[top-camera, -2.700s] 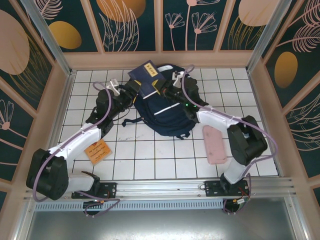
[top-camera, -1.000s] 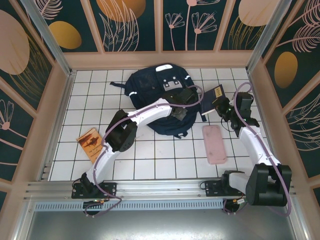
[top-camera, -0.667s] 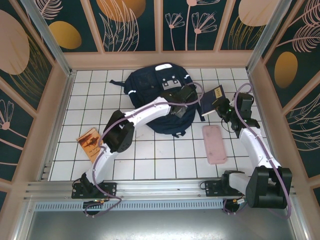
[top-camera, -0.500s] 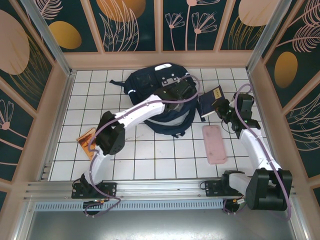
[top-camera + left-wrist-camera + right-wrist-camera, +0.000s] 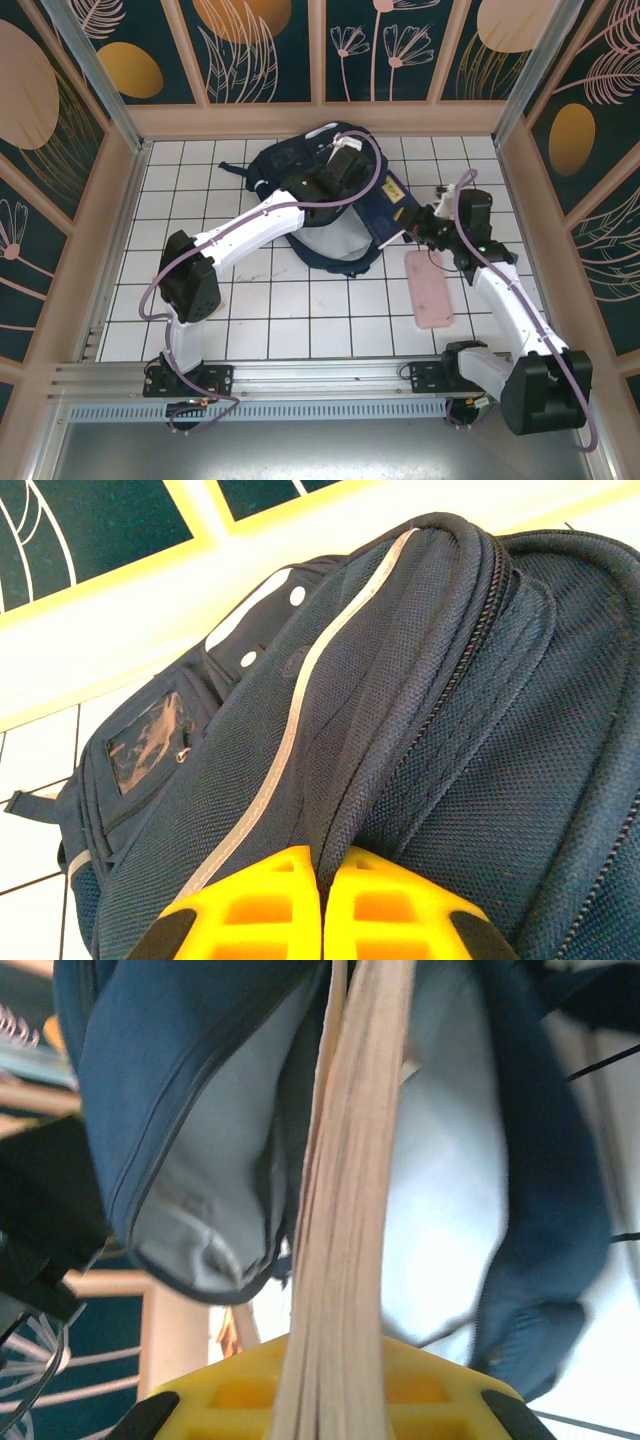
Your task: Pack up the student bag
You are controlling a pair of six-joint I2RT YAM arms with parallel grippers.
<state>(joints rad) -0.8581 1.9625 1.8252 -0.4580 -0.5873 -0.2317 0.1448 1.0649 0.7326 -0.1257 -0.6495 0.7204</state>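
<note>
The student bag (image 5: pixel 300 185) lies at the back middle of the tiled floor, navy with a thin white stripe (image 5: pixel 290 730). My left gripper (image 5: pixel 337 172) is shut on a fold of its fabric (image 5: pixel 322 865) beside the zipper and holds the flap up. Under the flap the pale grey lining (image 5: pixel 330 238) shows. My right gripper (image 5: pixel 424 222) is shut on a small navy book (image 5: pixel 395 208), whose front end reaches into that mouth. In the right wrist view the book's page edges (image 5: pixel 350 1210) run out from between the yellow fingers (image 5: pixel 240 1400) toward the lining (image 5: pixel 440 1190).
A flat pink case (image 5: pixel 430 288) lies on the tiles right of the bag, just under my right forearm. The left arm's elbow (image 5: pixel 188 288) hangs over the left tiles. Wooden walls close in the back and both sides.
My left gripper closed on the bag's fabric and pulled the flap up and back, opening the mouth. My right gripper carried the book left, from beside the bag into the opening.
</note>
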